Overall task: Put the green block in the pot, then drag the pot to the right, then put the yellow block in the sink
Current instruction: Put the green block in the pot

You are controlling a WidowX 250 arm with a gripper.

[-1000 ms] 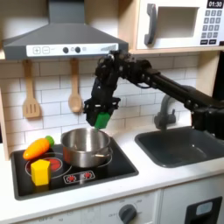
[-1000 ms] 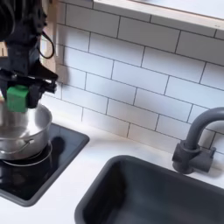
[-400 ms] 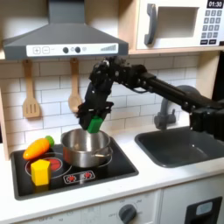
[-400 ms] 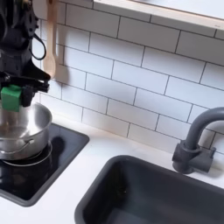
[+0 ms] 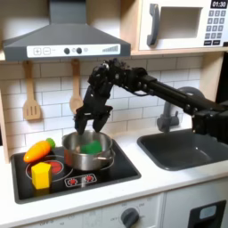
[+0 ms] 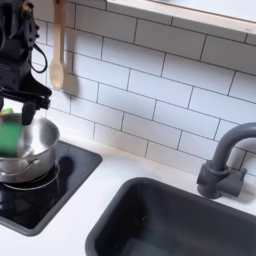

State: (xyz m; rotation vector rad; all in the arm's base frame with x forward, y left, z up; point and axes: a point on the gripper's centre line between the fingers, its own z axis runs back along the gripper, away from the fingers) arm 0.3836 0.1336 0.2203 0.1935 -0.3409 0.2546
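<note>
Gripper [image 5: 91, 124] hangs directly over the pot [image 5: 87, 150], fingers spread apart, nothing clamped between them. Green block [image 5: 92, 145] lies inside the pot, against the far inner wall in the first exterior view; in the second exterior view it sits at that picture's left edge within the pot rim [image 6: 8, 136]. Pot stands on the black stovetop [image 5: 116, 170], toward its rear right corner. Yellow block [image 5: 41, 175] rests on the stovetop near its front left corner, with the toy carrot [image 5: 38, 150] just behind it. Sink [image 5: 187, 150] is set in the counter's right end, well apart from the pot; faucet [image 6: 224, 158] behind the basin.
</note>
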